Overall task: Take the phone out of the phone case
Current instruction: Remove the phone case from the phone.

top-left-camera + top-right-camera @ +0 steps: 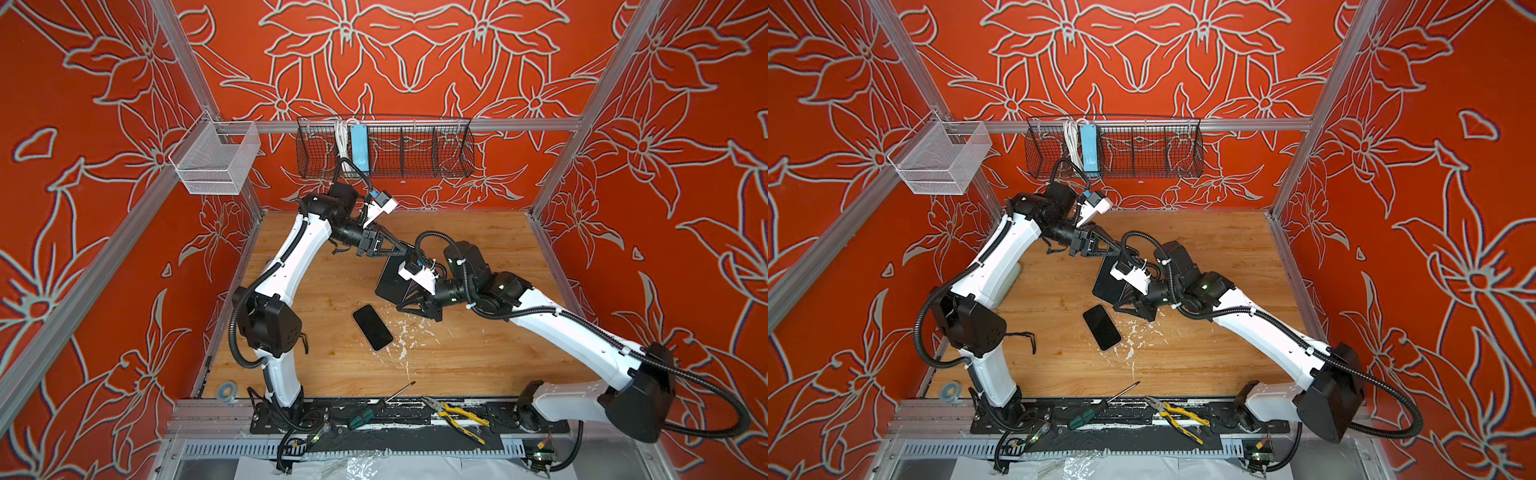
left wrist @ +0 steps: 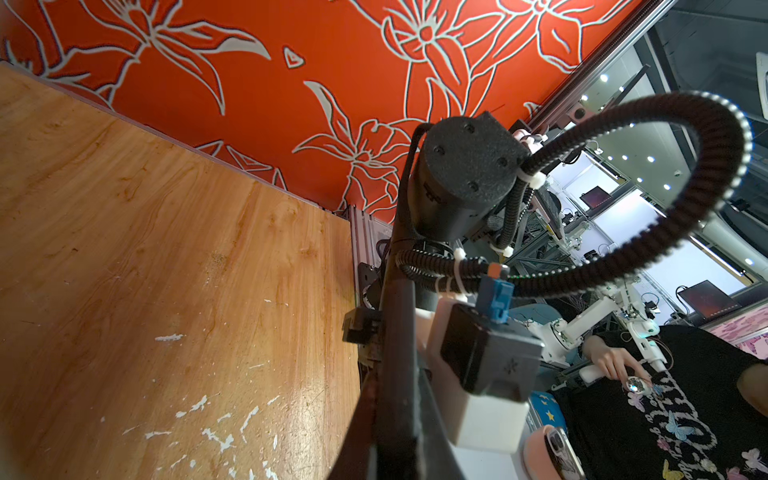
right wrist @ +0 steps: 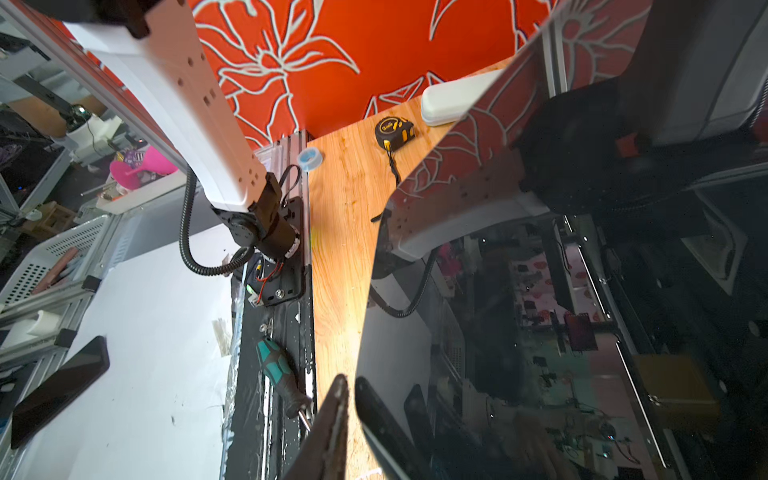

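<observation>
In both top views, a black phone [image 1: 372, 327] [image 1: 1101, 327] is lying flat and screen-up on the tabletop [image 1: 478, 353], a little toward the near edge where the arm bases are standing, with white flecks just beside it and neither arm touching it. Above the tabletop's middle, a tilted black slab [image 1: 392, 280] [image 1: 1108, 282] is hanging between the two arms; whether it is the case cannot be told. The left gripper [image 1: 409, 248] is coming in from the far left side and pinching the slab's far corner, jaws clenched, while the right gripper [image 1: 405, 300] is meeting the slab's near edge from the right. A screwdriver [image 1: 365, 413] and pliers [image 1: 455, 415] are resting on the rail along the near edge, and a tape roll [image 1: 226, 390] is sitting at the near left corner. In the left wrist view, the dark fingers [image 2: 390, 415] are showing pressed together and blurred over the flecked tabletop. In the right wrist view, the slab [image 3: 540, 332] is filling much of the frame as a glossy face mirroring the room, its rounded corner standing between the right jaws. One finger [image 3: 332, 424] is sitting just clear of it, a sliver of wood showing between, so that grip is looking released. A tape measure [image 3: 392, 131] is lying by the left edge.
</observation>
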`<act>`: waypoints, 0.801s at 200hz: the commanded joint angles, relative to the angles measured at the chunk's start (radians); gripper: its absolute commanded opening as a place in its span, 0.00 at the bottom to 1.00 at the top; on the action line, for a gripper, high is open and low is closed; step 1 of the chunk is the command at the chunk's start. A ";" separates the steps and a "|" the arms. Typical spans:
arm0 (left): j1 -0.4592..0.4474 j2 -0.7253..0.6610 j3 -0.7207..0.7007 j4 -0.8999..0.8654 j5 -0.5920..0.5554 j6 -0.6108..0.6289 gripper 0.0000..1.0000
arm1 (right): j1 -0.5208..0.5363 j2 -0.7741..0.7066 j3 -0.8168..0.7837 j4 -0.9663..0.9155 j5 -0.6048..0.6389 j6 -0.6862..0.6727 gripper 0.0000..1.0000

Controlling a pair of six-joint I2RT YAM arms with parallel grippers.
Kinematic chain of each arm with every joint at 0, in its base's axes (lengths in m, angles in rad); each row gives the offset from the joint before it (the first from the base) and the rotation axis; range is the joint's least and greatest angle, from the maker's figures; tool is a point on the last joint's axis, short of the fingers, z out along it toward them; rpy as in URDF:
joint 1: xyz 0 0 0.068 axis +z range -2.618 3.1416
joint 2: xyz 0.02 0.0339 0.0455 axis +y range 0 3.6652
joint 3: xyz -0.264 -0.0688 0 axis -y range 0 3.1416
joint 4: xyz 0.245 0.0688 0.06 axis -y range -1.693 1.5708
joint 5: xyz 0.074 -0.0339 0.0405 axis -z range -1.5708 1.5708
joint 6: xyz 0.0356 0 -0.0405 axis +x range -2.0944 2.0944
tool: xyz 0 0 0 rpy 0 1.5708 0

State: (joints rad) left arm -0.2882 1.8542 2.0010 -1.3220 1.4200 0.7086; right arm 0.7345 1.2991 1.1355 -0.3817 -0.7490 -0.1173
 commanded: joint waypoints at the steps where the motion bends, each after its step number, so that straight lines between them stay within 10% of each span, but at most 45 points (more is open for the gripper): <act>1: -0.005 -0.031 -0.001 0.036 0.012 0.023 0.00 | 0.003 -0.026 0.007 0.086 -0.077 0.007 0.22; 160: -0.003 -0.037 -0.039 0.197 0.020 -0.117 0.00 | 0.013 -0.020 0.038 -0.009 -0.082 -0.061 0.12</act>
State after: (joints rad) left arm -0.2935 1.8355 1.9724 -1.2167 1.4235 0.6071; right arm 0.7235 1.2991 1.1362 -0.3985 -0.7719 -0.1272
